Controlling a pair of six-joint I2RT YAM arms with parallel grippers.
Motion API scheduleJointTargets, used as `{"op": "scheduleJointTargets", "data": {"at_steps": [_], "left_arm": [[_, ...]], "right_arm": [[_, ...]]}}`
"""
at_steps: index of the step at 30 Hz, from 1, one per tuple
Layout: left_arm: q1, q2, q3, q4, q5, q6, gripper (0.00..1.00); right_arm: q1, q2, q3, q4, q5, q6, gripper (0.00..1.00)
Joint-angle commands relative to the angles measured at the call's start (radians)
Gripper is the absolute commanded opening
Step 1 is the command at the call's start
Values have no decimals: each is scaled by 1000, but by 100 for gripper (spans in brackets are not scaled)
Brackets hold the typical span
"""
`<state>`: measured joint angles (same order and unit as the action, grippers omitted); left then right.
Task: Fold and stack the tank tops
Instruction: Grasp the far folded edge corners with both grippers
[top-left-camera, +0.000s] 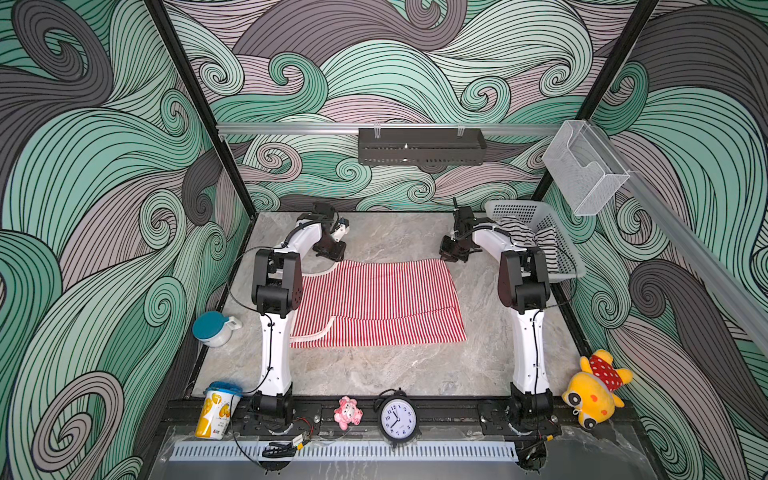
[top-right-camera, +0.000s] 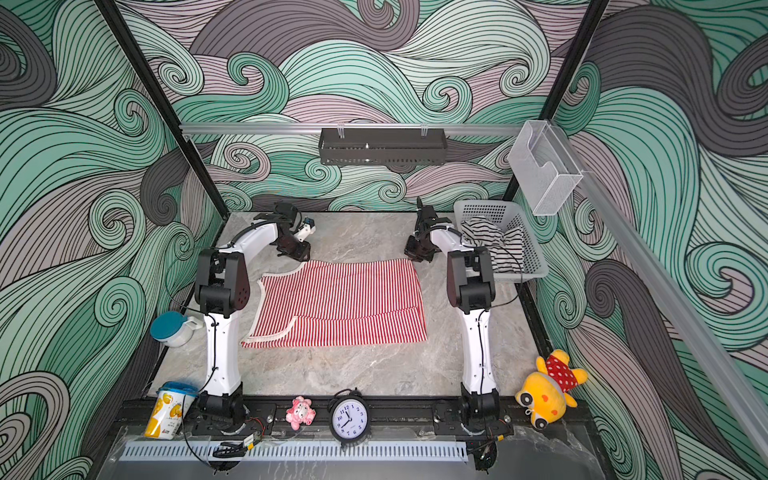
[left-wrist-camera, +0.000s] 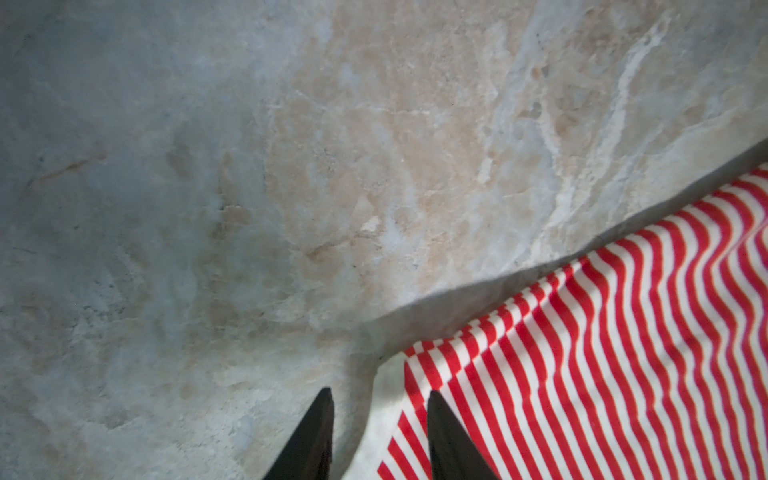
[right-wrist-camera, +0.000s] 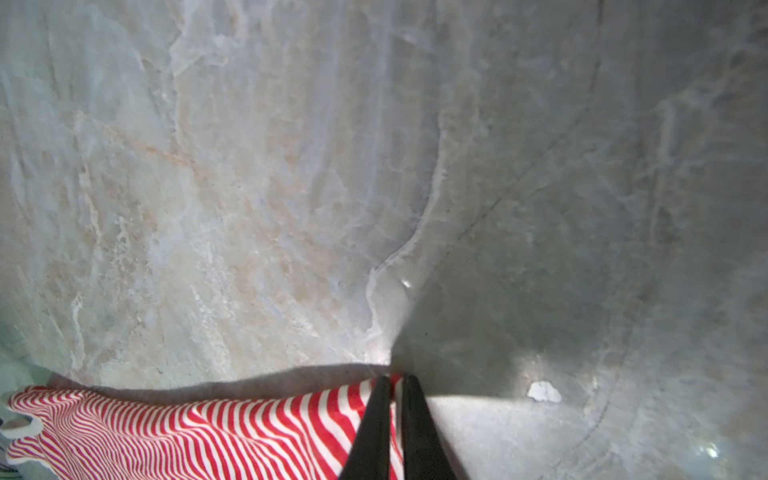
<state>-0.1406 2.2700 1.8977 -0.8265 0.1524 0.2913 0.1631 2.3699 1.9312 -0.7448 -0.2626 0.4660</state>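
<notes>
The red-and-white striped tank top (top-left-camera: 374, 303) (top-right-camera: 340, 303) lies mid-table with its near side folded in. My left gripper (top-left-camera: 332, 255) (left-wrist-camera: 380, 392) is open at its far left corner, one finger over bare table, the other over the stripes (left-wrist-camera: 623, 332), with the white-trimmed edge between them. At the far right corner my right gripper (top-left-camera: 451, 257) (right-wrist-camera: 395, 377) is shut on the red-striped fabric (right-wrist-camera: 249, 424), which shows pinched between its fingers. The black-and-white striped tank top (top-left-camera: 528, 237) (top-right-camera: 494, 237) lies crumpled in the white perforated basket (top-left-camera: 519, 210) at the back right, behind the right arm.
A teal-lidded jar (top-left-camera: 212, 328) and a yellow cup (top-left-camera: 218, 409) stand along the left edge. At the front are a pink toy (top-left-camera: 348, 412), a black clock (top-left-camera: 398, 417) and a yellow plush (top-left-camera: 594, 388). A black shelf (top-left-camera: 419, 145) hangs on the back wall.
</notes>
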Motion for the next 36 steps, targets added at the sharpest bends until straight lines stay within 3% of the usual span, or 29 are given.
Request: {"op": "scheduleJointTargets", "data": {"at_steps": [1, 12, 18, 30, 34, 36], "left_arm": [[6, 24, 41, -41, 45, -20, 41], [6, 84, 99, -87, 70, -19, 42], [6, 123, 134, -107, 61, -21, 36], [6, 138, 140, -97, 70, -30, 13], [7, 121, 130, -95, 64, -33, 0], [7, 96, 109, -84, 64, -35, 0]], "right_arm": [[-3, -1, 9, -4, -3, -19, 4], [-2, -84, -86, 34, 16, -30, 0], [-2, -100, -109, 47, 12, -29, 0], [-10, -116, -129, 52, 8, -32, 0], [-16, -133, -146, 65, 6, -29, 0], [-20, -150, -168, 80, -3, -27, 0]]}}
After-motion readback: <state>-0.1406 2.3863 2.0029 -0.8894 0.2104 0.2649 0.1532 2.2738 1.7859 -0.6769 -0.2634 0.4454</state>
